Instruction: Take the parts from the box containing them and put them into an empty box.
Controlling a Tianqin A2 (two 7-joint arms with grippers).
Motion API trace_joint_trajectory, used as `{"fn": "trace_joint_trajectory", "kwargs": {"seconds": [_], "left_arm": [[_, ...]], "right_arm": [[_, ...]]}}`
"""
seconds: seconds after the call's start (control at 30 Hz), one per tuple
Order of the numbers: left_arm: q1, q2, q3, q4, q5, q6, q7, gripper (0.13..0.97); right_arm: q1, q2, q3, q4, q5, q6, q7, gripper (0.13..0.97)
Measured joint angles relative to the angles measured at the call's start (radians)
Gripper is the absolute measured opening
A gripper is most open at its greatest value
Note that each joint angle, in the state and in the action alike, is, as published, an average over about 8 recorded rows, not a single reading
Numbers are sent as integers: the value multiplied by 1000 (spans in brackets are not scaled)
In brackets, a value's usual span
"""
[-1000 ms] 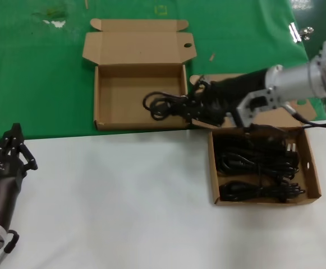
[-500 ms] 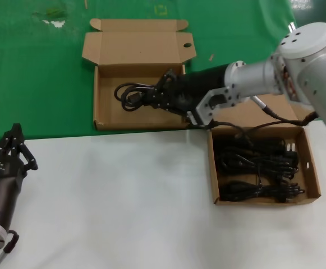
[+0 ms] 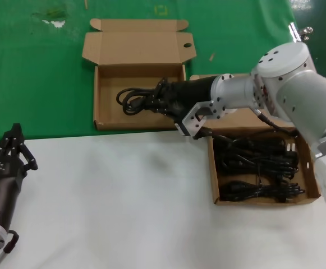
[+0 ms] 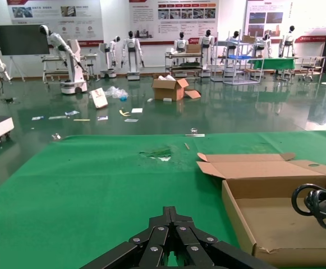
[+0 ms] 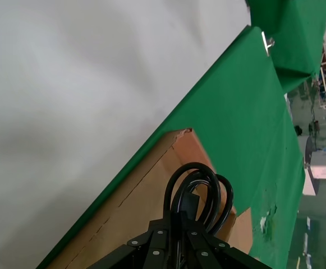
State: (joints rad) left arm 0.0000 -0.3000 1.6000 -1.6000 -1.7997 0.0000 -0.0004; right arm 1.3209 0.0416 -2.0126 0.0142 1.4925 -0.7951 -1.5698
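Green cloth underlies the empty box (image 3: 139, 95); right gripper (image 3: 161, 96) clenches a cord (image 3: 133, 96) (loops dangling), which may snag its right wall.

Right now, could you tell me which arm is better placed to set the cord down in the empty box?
The right. Its gripper is shut on a power cord over the empty box. The left gripper is held still above the white surface, apart from both boxes.
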Motion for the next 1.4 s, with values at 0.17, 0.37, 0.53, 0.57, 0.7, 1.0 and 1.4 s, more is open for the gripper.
{"fn": "trace_joint_trajectory", "kwargs": {"seconds": [0.17, 0.37, 0.53, 0.57, 0.7, 1.0, 1.4], "left_arm": [[0, 0, 0, 0, 0, 0, 0, 140], [0, 0, 0, 0, 0, 0, 0, 140], [0, 0, 0, 0, 0, 0, 0, 140], [0, 0, 0, 0, 0, 0, 0, 140], [0, 0, 0, 0, 0, 0, 0, 140], [0, 0, 0, 0, 0, 0, 0, 140], [0, 0, 0, 0, 0, 0, 0, 140]], "right_arm": [[-14, -15, 15, -2, 6, 57, -37, 157], [-26, -31, 30, -1, 21, 110, -75, 157], [-38, -39, 6, 10, 62, 136, -91, 157], [-41, -39, -4, 13, 75, 140, -94, 157], [-50, -41, -57, 24, 134, 150, -102, 172], [-62, -42, -194, 40, 272, 167, -109, 237], [-63, -41, -191, 19, 334, 147, -109, 368]]}}
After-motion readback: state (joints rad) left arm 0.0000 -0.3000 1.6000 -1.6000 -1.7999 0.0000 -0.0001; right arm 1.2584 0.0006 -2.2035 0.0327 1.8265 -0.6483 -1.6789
